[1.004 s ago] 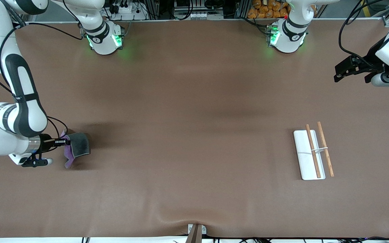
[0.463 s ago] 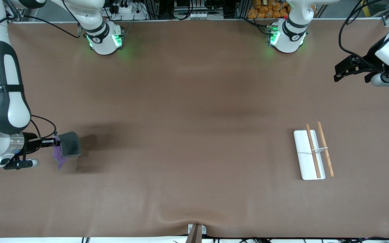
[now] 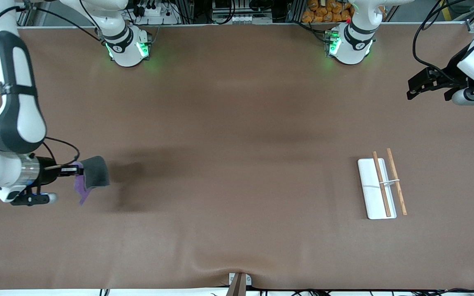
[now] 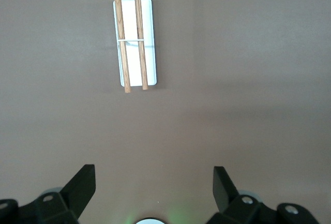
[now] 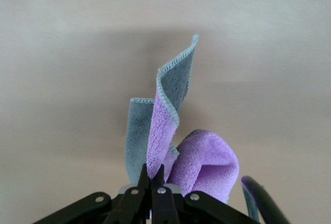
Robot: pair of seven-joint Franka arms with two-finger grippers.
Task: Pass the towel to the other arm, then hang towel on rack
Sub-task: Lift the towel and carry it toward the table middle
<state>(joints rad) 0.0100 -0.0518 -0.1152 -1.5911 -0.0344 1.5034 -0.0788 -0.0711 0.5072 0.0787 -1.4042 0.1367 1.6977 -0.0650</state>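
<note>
Towel [image 3: 91, 177] crumpled, purple and grey, pinched in right tool [image 3: 73, 169].

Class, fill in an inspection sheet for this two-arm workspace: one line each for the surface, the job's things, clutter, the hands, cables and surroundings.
Surface: brown table cover, slightly rucked at the edge nearest the front camera.
Job's things: towel, purple and dark grey, hanging from the right hand, off the table; rack, white base with two wooden rods, toward the left arm's end of the table.
Clutter: nothing seen.
Hands: right hand shut on the towel's edge, over the right arm's end of the table; left hand open and empty, waiting above the table at the left arm's end.
Cables: black cables run along both arms.
Surroundings: equipment and orange items along the base edge of the table.
</note>
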